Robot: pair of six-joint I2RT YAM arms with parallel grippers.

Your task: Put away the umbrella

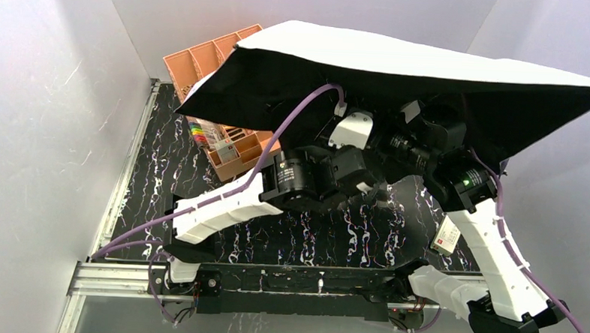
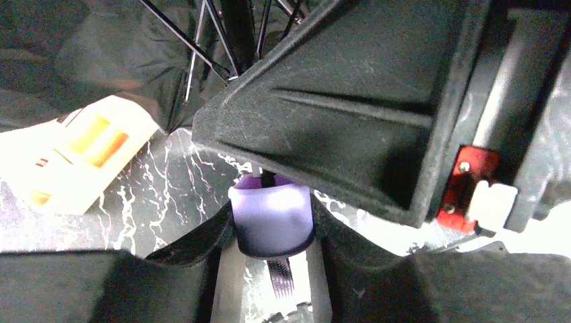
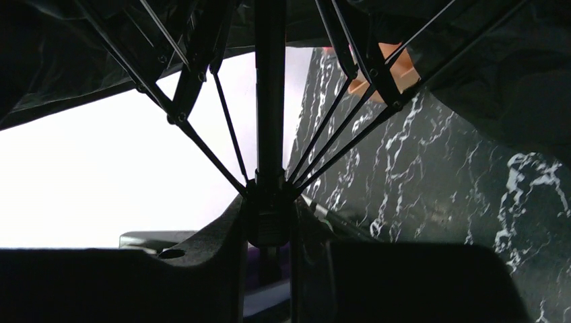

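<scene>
The umbrella [image 1: 432, 64] stands open, its pale canopy with a black underside spread over both wrists in the top view. My left gripper [image 2: 272, 230] is shut on the umbrella's lavender handle [image 2: 269, 205], and a short strap end hangs below it. Above that, my right gripper [image 3: 269, 227] is shut on the dark runner [image 3: 269, 215], where the thin ribs meet the shaft [image 3: 269, 87]. From the left wrist camera, the right gripper's black body [image 2: 350, 114] hangs just over the handle. From the top camera both sets of fingers are lost in the dark under the canopy.
A peach file organiser [image 1: 221, 62] with small items stands at the back left, partly under the canopy edge. A small white box with a red label [image 1: 447, 235] lies beside the right arm [image 1: 491, 250]. White walls close in on both sides.
</scene>
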